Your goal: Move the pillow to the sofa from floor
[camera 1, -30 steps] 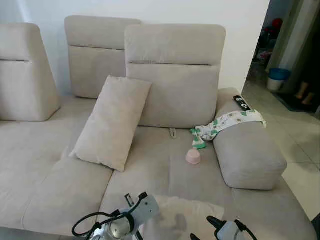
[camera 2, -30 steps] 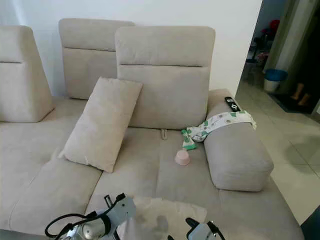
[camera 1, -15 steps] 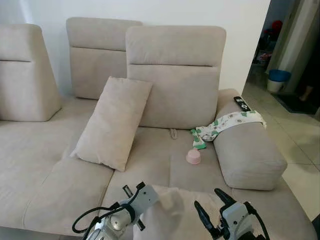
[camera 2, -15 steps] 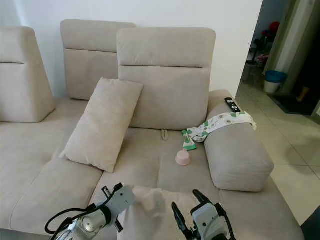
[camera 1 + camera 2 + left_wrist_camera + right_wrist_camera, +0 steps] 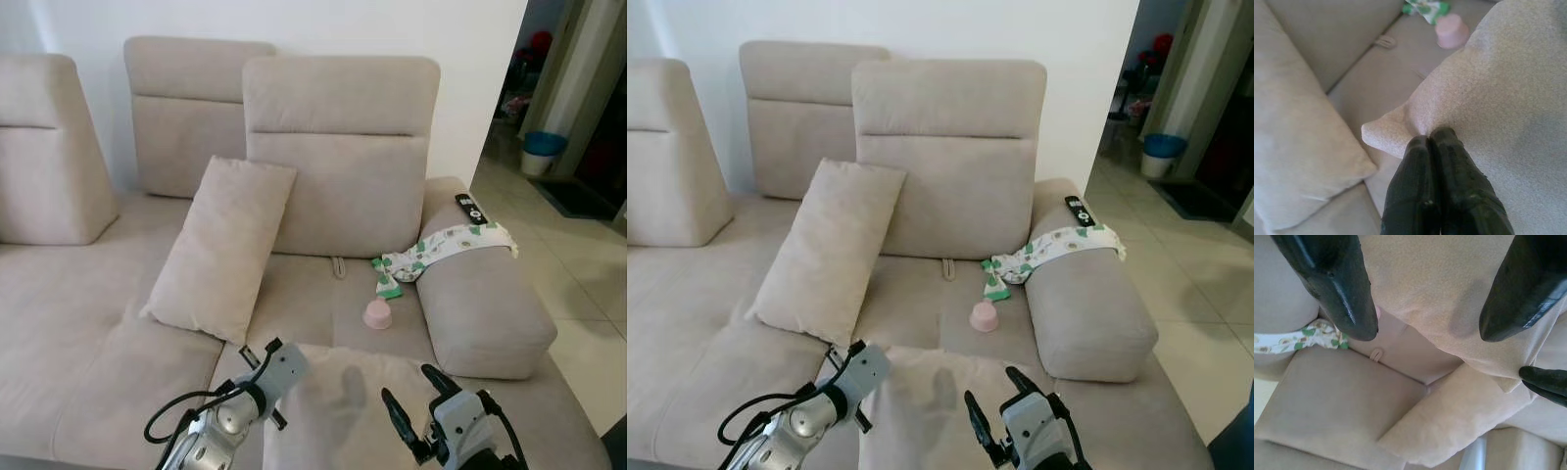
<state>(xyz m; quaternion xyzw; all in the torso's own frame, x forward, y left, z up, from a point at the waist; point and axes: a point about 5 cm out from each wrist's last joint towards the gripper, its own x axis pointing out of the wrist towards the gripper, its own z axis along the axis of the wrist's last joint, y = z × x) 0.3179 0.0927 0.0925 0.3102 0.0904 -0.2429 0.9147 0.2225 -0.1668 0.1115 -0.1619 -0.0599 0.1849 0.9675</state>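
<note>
Left claw [image 5: 1432, 139] pinched on a corner of the beige pillow [image 5: 343, 411], right claw [image 5: 411, 416] spread wide at the pillow's other edge, fingers [image 5: 1342, 289] not gripping it. Pillow held low above the front of the sofa [image 5: 88, 323] seat, just in front of a pink cup [image 5: 377, 314]. Behind the cup, a second pillow [image 5: 220, 250] leaning on the backrest, a green-patterned cloth [image 5: 446, 245] and a remote [image 5: 470, 209] on the sofa arm.

Beige sofa [image 5: 88, 294], pink cup [image 5: 377, 314], cloth [image 5: 446, 243] (green-patterned white)
</note>
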